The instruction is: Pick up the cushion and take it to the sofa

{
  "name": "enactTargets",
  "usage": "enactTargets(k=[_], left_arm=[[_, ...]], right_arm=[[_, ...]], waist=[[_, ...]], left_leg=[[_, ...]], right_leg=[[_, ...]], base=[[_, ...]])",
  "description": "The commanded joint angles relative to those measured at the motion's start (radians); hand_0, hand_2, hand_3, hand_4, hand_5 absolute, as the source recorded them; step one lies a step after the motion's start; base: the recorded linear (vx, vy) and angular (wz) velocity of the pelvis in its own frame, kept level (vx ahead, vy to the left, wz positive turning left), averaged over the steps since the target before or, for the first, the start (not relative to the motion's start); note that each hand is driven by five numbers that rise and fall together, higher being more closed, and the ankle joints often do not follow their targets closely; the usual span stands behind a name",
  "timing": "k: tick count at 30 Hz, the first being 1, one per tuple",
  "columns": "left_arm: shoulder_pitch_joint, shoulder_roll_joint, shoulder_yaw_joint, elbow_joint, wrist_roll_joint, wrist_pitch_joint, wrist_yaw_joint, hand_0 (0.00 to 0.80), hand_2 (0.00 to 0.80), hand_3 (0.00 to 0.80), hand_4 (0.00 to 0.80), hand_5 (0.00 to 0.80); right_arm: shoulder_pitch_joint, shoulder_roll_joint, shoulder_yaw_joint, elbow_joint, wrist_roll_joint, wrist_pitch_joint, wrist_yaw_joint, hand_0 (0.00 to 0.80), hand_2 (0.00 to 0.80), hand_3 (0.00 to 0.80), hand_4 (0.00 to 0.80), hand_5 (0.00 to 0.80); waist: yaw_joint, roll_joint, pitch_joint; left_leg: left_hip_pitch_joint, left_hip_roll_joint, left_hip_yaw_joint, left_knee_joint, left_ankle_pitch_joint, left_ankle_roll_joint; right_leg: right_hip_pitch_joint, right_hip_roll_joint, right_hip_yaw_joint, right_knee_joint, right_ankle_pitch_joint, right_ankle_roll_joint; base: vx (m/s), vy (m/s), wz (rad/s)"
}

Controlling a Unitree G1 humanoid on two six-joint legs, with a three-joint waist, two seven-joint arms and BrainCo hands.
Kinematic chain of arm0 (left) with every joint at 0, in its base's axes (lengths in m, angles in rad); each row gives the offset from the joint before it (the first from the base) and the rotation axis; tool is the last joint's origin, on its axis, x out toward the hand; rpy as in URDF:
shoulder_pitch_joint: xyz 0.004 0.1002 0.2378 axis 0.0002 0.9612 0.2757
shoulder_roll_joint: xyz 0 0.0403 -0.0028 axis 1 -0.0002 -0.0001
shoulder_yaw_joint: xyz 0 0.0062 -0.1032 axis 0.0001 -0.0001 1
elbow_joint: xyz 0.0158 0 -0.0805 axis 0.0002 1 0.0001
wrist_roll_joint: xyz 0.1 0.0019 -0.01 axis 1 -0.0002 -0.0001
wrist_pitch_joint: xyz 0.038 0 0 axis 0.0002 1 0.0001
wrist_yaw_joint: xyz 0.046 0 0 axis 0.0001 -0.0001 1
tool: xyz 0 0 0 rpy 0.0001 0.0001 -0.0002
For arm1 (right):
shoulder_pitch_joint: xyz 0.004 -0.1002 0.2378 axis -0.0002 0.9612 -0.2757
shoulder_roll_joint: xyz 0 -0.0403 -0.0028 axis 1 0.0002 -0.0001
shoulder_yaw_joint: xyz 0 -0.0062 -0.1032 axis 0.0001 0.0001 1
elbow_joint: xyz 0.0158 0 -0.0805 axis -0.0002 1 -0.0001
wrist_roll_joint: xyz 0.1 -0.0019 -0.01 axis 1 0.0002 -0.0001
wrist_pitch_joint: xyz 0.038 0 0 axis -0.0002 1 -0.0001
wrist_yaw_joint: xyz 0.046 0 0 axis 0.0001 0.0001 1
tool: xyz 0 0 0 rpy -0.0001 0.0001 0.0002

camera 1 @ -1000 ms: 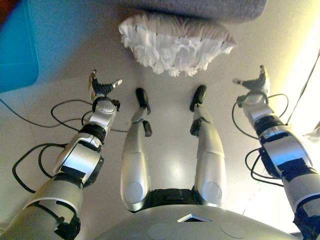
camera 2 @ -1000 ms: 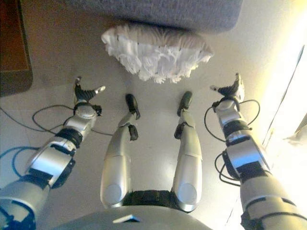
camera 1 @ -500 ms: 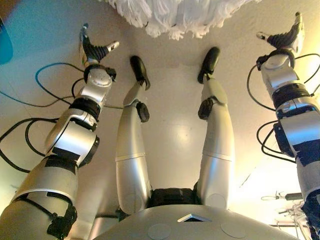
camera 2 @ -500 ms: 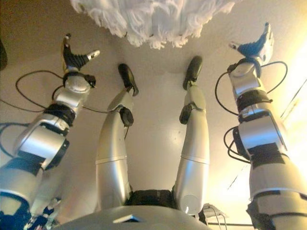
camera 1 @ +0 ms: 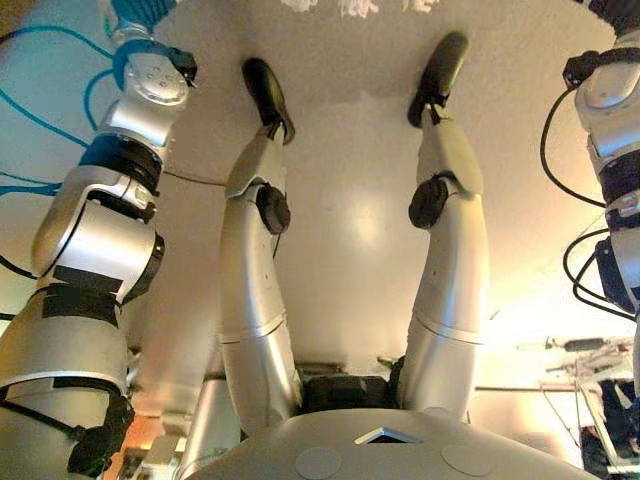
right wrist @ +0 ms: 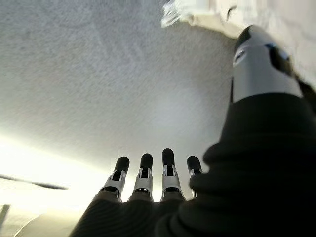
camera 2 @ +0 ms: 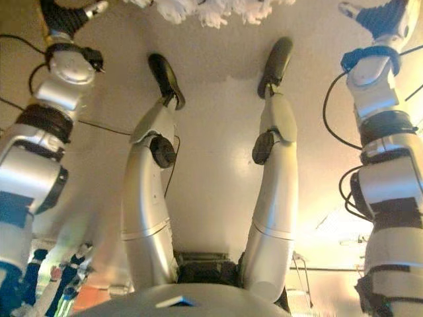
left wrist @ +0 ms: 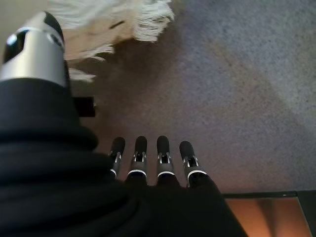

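Note:
The white fringed cushion [camera 2: 211, 9] lies on the floor ahead of me, with only its lower fringe showing at the top edge of the eye views. It also shows in the left wrist view [left wrist: 108, 19] and the right wrist view [right wrist: 207, 15]. My left hand [camera 2: 66, 14] is out to the cushion's left, open and empty, its fingers [left wrist: 140, 158] straight. My right hand [camera 2: 380, 14] is out to the cushion's right, open and empty, its fingers [right wrist: 145, 173] straight. Neither hand touches the cushion.
Grey speckled floor lies past the left hand beside the cushion. A brown wooden piece [left wrist: 266, 215] shows at the edge of the left wrist view. Pale floor [right wrist: 98, 74] lies past the right hand. Small objects [camera 1: 580, 370] lie on the floor at the right.
The whole picture has shifted, so the camera has moved: the cushion and both hands now sit at the top edge. Both hands stay open on either side of the cushion.

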Motion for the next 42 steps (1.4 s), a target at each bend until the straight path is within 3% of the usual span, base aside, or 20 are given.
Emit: enactTargets(k=[1,4,7,9,10,12,19,20,21,22,23,24,25,26,28,31,34,37,41,42], left_arm=[[0.033,0.005,0.044,-0.034,0.052,-0.014,0.02,0.0,0.0,0.0,0.0,0.0],[0.023,0.013,0.041,-0.051,0.019,-0.055,-0.062,0.0,0.0,0.0,0.0,0.0],[0.008,0.017,0.011,-0.13,-0.012,-0.075,-0.175,0.0,0.0,0.0,0.0,0.0],[0.001,0.02,-0.011,-0.17,-0.048,-0.074,-0.266,0.0,0.0,0.0,0.0,0.0],[0.002,0.022,-0.027,-0.198,0.007,-0.084,-0.281,0.0,0.0,0.0,0.0,0.0],[-0.035,0.029,-0.07,-0.216,-0.11,-0.102,-0.429,0.0,0.0,0.0,0.0,0.0],[-0.009,-0.004,-0.131,-0.406,-0.201,-0.133,-0.721,0.0,0.0,0.0,0.0,0.0],[0.0,-0.01,-0.136,-0.438,-0.136,-0.583,-0.769,0.069,0.069,0.069,0.069,0.069],[-0.022,-0.015,-0.152,-0.485,-0.148,-0.55,-0.784,0.558,0.558,0.558,0.558,0.558],[-0.035,-0.026,-0.148,-0.514,-0.176,-0.42,-0.788,0.8,0.8,0.8,0.8,0.8],[-0.057,-0.039,-0.154,-0.521,-0.197,-0.422,-0.81,0.8,0.8,0.8,0.8,0.8],[-0.079,-0.064,-0.154,-0.521,-0.225,-0.326,-0.815,0.8,0.8,0.8,0.8,0.8],[-0.081,-0.077,-0.155,-0.507,-0.352,-0.225,-0.861,0.8,0.8,0.8,0.8,0.8],[-0.07,-0.094,-0.141,-0.488,-0.421,-0.284,-0.92,0.8,0.8,0.8,0.8,0.8],[-0.033,-0.108,-0.106,-0.493,-0.457,-0.319,-0.983,0.8,0.8,0.8,0.8,0.8],[0.046,-0.105,-0.059,-0.587,-0.402,-0.315,-0.935,0.8,0.8,0.8,0.8,0.8],[0.153,-0.101,-0.016,-0.68,-0.447,-0.302,-0.923,0.8,0.8,0.8,0.8,0.8],[0.33,-0.146,0.037,-0.756,-0.442,-0.276,-0.981,0.8,0.8,0.8,0.8,0.8],[0.51,-0.194,0.02,-0.816,-0.407,-0.259,-0.963,0.8,0.8,0.8,0.8,0.8],[0.553,-0.206,0.017,-0.828,-0.411,-0.258,-0.948,0.8,0.8,0.8,0.8,0.8]], right_arm=[[-0.019,-0.049,0.06,-0.106,-0.004,-0.061,-0.04,0.0,0.0,0.0,0.0,0.0],[-0.052,-0.053,0.083,-0.156,-0.007,-0.061,-0.006,0.0,0.0,0.0,0.0,0.0],[-0.101,-0.05,0.114,-0.205,0.028,-0.069,0.111,0.0,0.0,0.0,0.0,0.0],[-0.116,-0.047,0.128,-0.239,0.089,-0.073,0.218,0.0,0.0,0.0,0.0,0.0],[-0.119,-0.045,0.136,-0.266,0.116,-0.082,0.276,0.0,0.0,0.0,0.0,0.0],[-0.134,-0.039,0.167,-0.285,0.212,-0.129,0.41,0.0,0.0,0.0,0.0,0.0],[-0.117,-0.023,0.17,-0.476,0.433,-0.11,0.715,0.0,0.0,0.0,0.0,0.0],[-0.108,-0.018,0.164,-0.504,0.441,-0.102,0.749,0.0,0.0,0.0,0.0,0.0],[-0.101,0.0,0.156,-0.492,0.449,-0.119,0.794,0.0,0.0,0.0,0.0,0.0],[-0.104,0.005,0.161,-0.5,0.46,-0.115,0.807,0.0,0.0,0.0,0.0,0.0],[-0.103,0.022,0.156,-0.504,0.476,-0.12,0.842,0.0,0.0,0.0,0.0,0.0],[-0.101,0.039,0.155,-0.51,0.504,-0.131,0.874,0.543,0.543,0.543,0.543,0.543],[-0.093,0.059,0.143,-0.501,0.517,-0.148,0.901,0.8,0.8,0.8,0.8,0.8],[-0.087,0.079,0.141,-0.494,0.528,-0.169,0.913,0.8,0.8,0.8,0.8,0.8],[-0.07,0.102,0.128,-0.518,0.531,-0.187,0.903,0.8,0.8,0.8,0.8,0.8],[-0.018,0.114,0.067,-0.602,0.496,-0.174,0.854,0.8,0.8,0.8,0.8,0.8],[0.055,0.105,0.012,-0.672,0.468,-0.161,0.795,0.8,0.8,0.8,0.8,0.8],[0.208,0.126,-0.072,-0.697,0.462,-0.188,0.748,0.8,0.8,0.8,0.8,0.8],[0.389,0.153,-0.126,-0.719,0.443,-0.239,0.701,0.8,0.8,0.8,0.8,0.8],[0.435,0.159,-0.133,-0.729,0.441,-0.248,0.697,0.8,0.8,0.8,0.8,0.8]], waist=[[-0.034,0.046,-0.007],[-0.029,0.053,-0.007],[-0.02,0.061,-0.007],[-0.017,0.063,-0.007],[-0.015,0.063,-0.007],[-0.019,0.06,-0.007],[-0.022,0.074,-0.007],[-0.022,0.074,-0.007],[-0.027,0.065,-0.007],[-0.027,0.065,-0.007],[-0.032,0.06,-0.007],[-0.036,0.055,-0.007],[-0.039,0.046,-0.007],[-0.041,0.039,-0.007],[-0.041,0.035,-0.007],[-0.038,0.04,-0.007],[-0.029,0.045,-0.007],[-0.012,0.037,-0.007],[0.007,0.005,-0.007],[0.011,-0.002,-0.007]], left_leg=[[0.027,0.038,-0.055,-0.085,-0.029,-0.06],[0.008,0.036,-0.052,-0.085,-0.02,-0.063],[-0.023,0.031,-0.055,-0.084,-0.014,-0.065],[-0.035,0.029,-0.057,-0.086,-0.012,-0.066],[-0.042,0.028,-0.06,-0.087,-0.01,-0.068],[-0.049,0.032,-0.06,-0.082,-0.011,-0.071],[-0.05,0.032,-0.056,-0.074,-0.02,-0.076],[-0.05,0.034,-0.056,-0.071,-0.022,-0.077],[-0.051,0.037,-0.056,-0.067,-0.026,-0.079],[-0.051,0.039,-0.057,-0.063,-0.03,-0.078],[-0.051,0.041,-0.056,-0.064,-0.026,-0.078],[-0.051,0.044,-0.062,-0.048,-0.034,-0.081],[-0.051,0.043,-0.064,-0.042,-0.036,-0.082],[-0.051,0.042,-0.068,-0.039,-0.037,-0.085],[-0.051,0.042,-0.071,-0.038,-0.035,-0.088],[-0.051,0.034,-0.076,-0.039,-0.029,-0.092],[-0.05,0.025,-0.09,-0.04,-0.009,-0.091],[0.045,0.015,-0.103,-0.085,0.02,-0.087],[0.235,0.001,-0.104,-0.159,0.053,-0.085],[0.303,0.004,-0.103,-0.168,0.032,-0.095]], right_leg=[[0.027,-0.033,0.101,0.018,-0.093,0.107],[0.006,-0.034,0.107,0.022,-0.088,0.11],[-0.022,-0.036,0.11,0.022,-0.082,0.114],[-0.032,-0.038,0.109,0.018,-0.078,0.116],[-0.038,-0.038,0.108,0.015,-0.075,0.117],[-0.042,-0.04,0.108,0.019,-0.075,0.118],[-0.043,-0.045,0.12,0.009,-0.071,0.122],[-0.043,-0.045,0.123,0.01,-0.073,0.123],[-0.043,-0.048,0.126,0.016,-0.076,0.121],[-0.043,-0.049,0.128,0.018,-0.077,0.12],[-0.044,-0.052,0.13,0.02,-0.075,0.119],[-0.044,-0.048,0.139,0.037,-0.084,0.119],[-0.044,-0.05,0.138,0.047,-0.087,0.119],[-0.044,-0.049,0.14,0.055,-0.09,0.119],[-0.043,-0.052,0.137,0.052,-0.087,0.12],[-0.043,-0.054,0.135,0.047,-0.082,0.123],[-0.035,-0.055,0.124,0.044,-0.074,0.122],[0.078,-0.068,0.083,-0.015,-0.06,0.124],[0.279,-0.088,0.021,-0.087,-0.029,0.135],[0.348,-0.086,0.012,-0.091,-0.048,0.146]], base=[[0.001,-0.016,0.1],[0.002,0.012,0.13],[-0.005,0.003,0.11],[-0.004,-0.008,0.09],[-0.002,-0.003,0.06],[0.0,0.0,0.0],[0.033,0.011,0.03],[0.013,0.007,0.11],[0.009,0.001,0.12],[-0.016,-0.001,0.13],[-0.016,-0.014,0.14],[-0.035,-0.027,0.14],[-0.036,-0.048,0.13],[-0.048,-0.054,0.1],[-0.034,-0.045,0.06],[-0.049,-0.024,0.01],[-0.082,-0.012,0.02],[-0.052,-0.073,-0.04],[0.005,-0.122,-0.03],[0.07,-0.09,0.06]])
